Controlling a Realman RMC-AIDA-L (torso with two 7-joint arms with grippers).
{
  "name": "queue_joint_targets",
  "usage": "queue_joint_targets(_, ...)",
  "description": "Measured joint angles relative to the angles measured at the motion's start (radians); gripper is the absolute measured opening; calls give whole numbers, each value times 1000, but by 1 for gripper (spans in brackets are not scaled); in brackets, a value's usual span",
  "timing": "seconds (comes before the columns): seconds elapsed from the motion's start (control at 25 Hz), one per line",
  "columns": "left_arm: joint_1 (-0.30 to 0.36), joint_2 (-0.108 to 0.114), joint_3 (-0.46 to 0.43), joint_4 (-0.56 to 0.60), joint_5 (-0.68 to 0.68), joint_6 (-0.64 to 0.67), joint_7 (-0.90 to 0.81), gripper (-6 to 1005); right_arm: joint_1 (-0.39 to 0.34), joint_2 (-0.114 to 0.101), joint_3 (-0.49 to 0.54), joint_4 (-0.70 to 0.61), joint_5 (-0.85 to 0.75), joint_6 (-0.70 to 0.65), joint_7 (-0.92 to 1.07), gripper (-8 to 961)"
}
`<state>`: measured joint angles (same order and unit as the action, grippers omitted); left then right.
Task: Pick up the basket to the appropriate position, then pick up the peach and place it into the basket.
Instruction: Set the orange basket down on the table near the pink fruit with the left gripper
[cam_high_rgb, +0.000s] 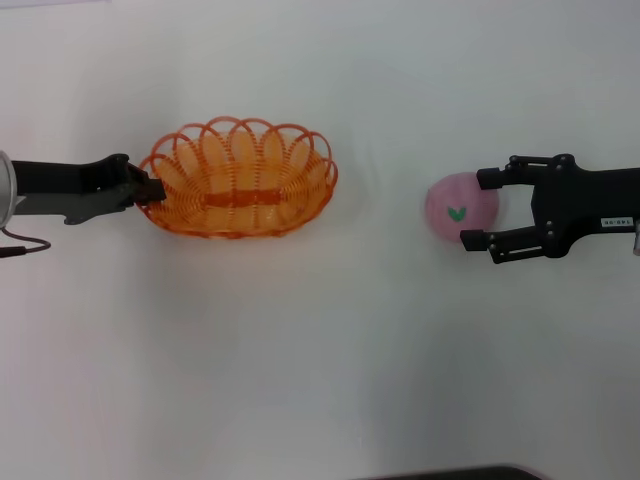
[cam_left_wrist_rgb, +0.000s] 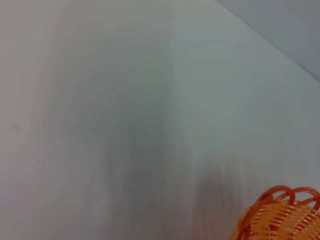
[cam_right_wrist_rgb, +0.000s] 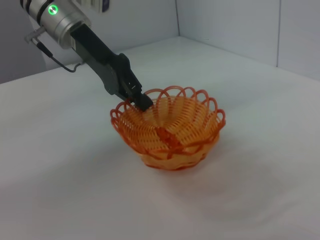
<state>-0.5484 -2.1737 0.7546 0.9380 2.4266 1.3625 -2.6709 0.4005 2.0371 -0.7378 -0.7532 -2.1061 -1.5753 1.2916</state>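
We see the basket (cam_high_rgb: 240, 180) sitting upright on the white counter (cam_high_rgb: 320, 350), on the left half of the head view. Its looped rim runs all the way round, and a flat orange strip (cam_high_rgb: 240, 198) lies along the bottom inside. The left gripper (cam_high_rgb: 155, 190) reaches in from the left edge and meets the basket at the rim on that side. In the right wrist view the dark fingertips of the left gripper (cam_right_wrist_rgb: 142, 102) are pressed together over 1 of the rim loops of the basket (cam_right_wrist_rgb: 170, 127), pinching the wire. The left wrist view shows only a corner of the basket (cam_left_wrist_rgb: 282, 215) against the pale counter (cam_left_wrist_rgb: 125, 125).

The peach (cam_high_rgb: 460, 207) rests on the counter well apart from the basket, on the right half of the head view, with its small green leaf mark (cam_high_rgb: 457, 213) facing up. The right gripper (cam_high_rgb: 478, 208) comes in from the right edge with its 2 fingers (cam_high_rgb: 500, 176) spread, 1 on the far side of the peach and 1 on the near side, so the fruit lies between them. We cannot tell whether either finger touches the peach. The basket holds nothing but its own strip.
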Motion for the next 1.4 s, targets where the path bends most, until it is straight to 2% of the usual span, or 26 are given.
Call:
queue_joint_targets(0.48, 24, 0, 13, 0, -27, -30, -9, 76, -3, 6, 0, 0, 0, 0, -2, 893)
queue_joint_targets(0.76, 44, -1, 81, -2, -64, -66, -19, 81, -2, 8, -1, 0, 0, 0, 0, 893)
queue_joint_targets(1.4, 59, -1, 86, 2, -67, -87, -21, 94, -2, 9, -1, 0, 0, 0, 0, 891)
